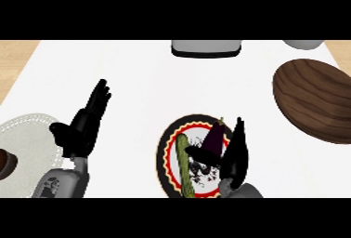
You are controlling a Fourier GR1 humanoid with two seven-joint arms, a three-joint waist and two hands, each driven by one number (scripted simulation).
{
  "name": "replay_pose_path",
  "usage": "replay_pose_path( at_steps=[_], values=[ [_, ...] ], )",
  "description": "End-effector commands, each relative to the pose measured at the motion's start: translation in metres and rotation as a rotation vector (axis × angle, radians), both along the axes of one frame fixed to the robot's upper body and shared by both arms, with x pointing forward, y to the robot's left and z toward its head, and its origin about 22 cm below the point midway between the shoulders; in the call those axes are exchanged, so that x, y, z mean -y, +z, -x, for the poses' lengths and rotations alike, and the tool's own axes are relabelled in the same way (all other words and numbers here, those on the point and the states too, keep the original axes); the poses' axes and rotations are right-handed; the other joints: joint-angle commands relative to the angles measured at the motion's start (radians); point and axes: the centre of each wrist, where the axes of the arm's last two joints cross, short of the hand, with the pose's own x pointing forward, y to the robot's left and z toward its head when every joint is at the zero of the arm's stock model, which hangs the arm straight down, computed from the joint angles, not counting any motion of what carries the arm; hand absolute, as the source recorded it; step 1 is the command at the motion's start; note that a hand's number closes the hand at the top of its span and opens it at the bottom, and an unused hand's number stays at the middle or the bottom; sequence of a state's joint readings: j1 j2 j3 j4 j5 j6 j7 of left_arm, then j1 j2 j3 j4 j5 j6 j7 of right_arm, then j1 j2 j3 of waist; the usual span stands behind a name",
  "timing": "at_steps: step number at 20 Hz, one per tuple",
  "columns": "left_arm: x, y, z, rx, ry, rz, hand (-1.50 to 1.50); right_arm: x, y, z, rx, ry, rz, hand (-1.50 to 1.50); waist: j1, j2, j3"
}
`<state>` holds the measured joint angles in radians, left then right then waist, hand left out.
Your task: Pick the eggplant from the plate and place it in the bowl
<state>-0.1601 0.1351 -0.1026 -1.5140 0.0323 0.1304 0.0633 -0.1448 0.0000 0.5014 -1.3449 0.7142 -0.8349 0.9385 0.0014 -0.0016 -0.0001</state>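
1. Currently, in the head view, I am watching the right hand [237, 155] hovering over the round plate with a black rim and a red-and-yellow ring [162, 153], low in the middle of the white counter [137, 69].
2. The dark purple, tapered eggplant [212, 139] is lying on that plate. Its narrow tip is pointing away from the robot, and a long green vegetable [184, 162] lies just beside it on the left.
3. The right hand's fingers are stretched straight and seen edge-on, running along the eggplant's right side. They seem to be touching it but are not curling round it, so I am reading the hand as holding nothing. I cannot make out the thumb.
4. The left hand [86, 128] is resting at the left with its fingers straight, pointing up and empty, just beside a pale grey patterned plate [27, 135].
5. The brown wooden bowl [312, 100] is sitting toward the right edge, well apart from the plate.
6. I am expecting the eggplant to be light, stiff and smooth-skinned, so likely slippery. I am planning to wrap the fingers round its thick lower body, since the thin tip would probably slide out.
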Motion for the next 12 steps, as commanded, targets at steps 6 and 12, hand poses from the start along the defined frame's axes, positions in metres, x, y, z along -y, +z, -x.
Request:
replay_pose_path(
  at_steps=[6, 12],
  values=[
    [-0.007, 0.012, 0.002, 0.007, -0.017, -0.022, 0.00, -0.013, -0.013, -0.014, -0.037, 0.224, 0.134, 1.50, 0.008, 0.002, 0.000],
    [0.010, 0.005, -0.003, -0.018, -0.008, 0.004, 0.00, -0.028, -0.011, -0.014, -0.021, 0.231, 0.071, 1.50, 0.005, 0.002, 0.000]
  ],
)
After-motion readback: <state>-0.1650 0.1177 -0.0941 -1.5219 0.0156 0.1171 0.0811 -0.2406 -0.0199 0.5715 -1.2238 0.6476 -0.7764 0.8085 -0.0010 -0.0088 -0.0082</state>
